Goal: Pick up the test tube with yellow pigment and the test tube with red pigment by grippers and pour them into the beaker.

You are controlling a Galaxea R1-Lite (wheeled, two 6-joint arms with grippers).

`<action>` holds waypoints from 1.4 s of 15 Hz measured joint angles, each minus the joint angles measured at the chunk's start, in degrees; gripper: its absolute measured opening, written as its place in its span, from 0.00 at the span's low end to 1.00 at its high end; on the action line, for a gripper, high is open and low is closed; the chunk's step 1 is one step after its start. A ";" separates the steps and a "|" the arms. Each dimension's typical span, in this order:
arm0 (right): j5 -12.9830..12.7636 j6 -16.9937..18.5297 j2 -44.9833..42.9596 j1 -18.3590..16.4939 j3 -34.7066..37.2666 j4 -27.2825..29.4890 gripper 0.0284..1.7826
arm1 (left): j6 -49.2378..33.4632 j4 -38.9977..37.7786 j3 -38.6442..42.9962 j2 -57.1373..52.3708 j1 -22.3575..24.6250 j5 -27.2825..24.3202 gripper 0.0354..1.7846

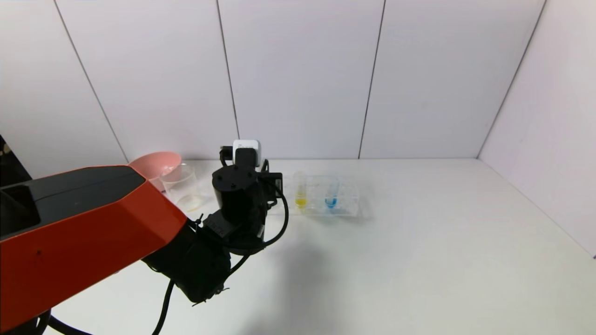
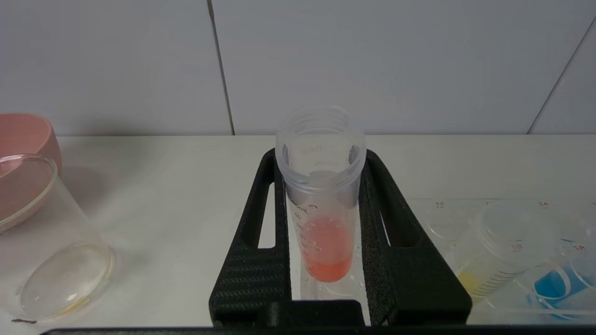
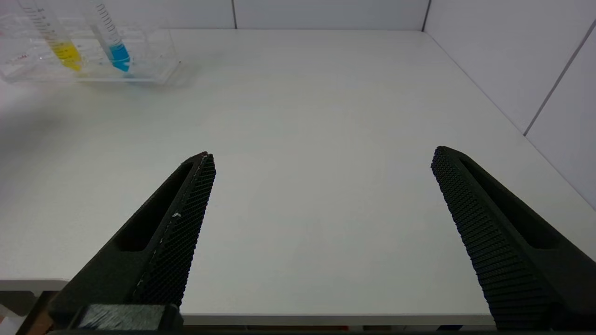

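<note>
Holding red test tube [image 2: 321, 218]: left gripper [image 2: 321, 186] clamped below its threaded rim; I judge it light, rigid, slippery. Right gripper [image 3: 321, 223] open, idle.

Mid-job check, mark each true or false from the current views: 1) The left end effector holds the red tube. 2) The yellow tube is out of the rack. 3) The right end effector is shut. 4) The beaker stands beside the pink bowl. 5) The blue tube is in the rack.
1) True: the left end effector is closed on the test tube with red pigment.
2) False: the test tube with yellow pigment stands in the rack.
3) False: the right end effector is open and empty, above the table.
4) True: the beaker is next to the pink bowl.
5) True: the blue tube is racked.
</note>
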 joint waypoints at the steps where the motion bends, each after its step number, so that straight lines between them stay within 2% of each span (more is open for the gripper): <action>1: 0.00 0.00 0.00 -0.02 0.00 -0.02 0.95 | 0.27 0.27 0.09 -0.50 -0.17 -0.02 0.23; 12: 0.00 0.00 0.00 0.00 0.00 0.00 0.95 | 2.39 1.84 2.23 -8.79 -1.74 -0.68 0.23; 17: 0.02 0.00 0.00 0.00 0.00 0.00 0.95 | 2.40 8.44 2.60 -15.47 -1.46 -0.69 0.23; 21: 0.00 0.00 0.00 0.00 0.00 -0.02 0.95 | 2.32 16.13 1.77 -20.32 2.12 -2.43 0.23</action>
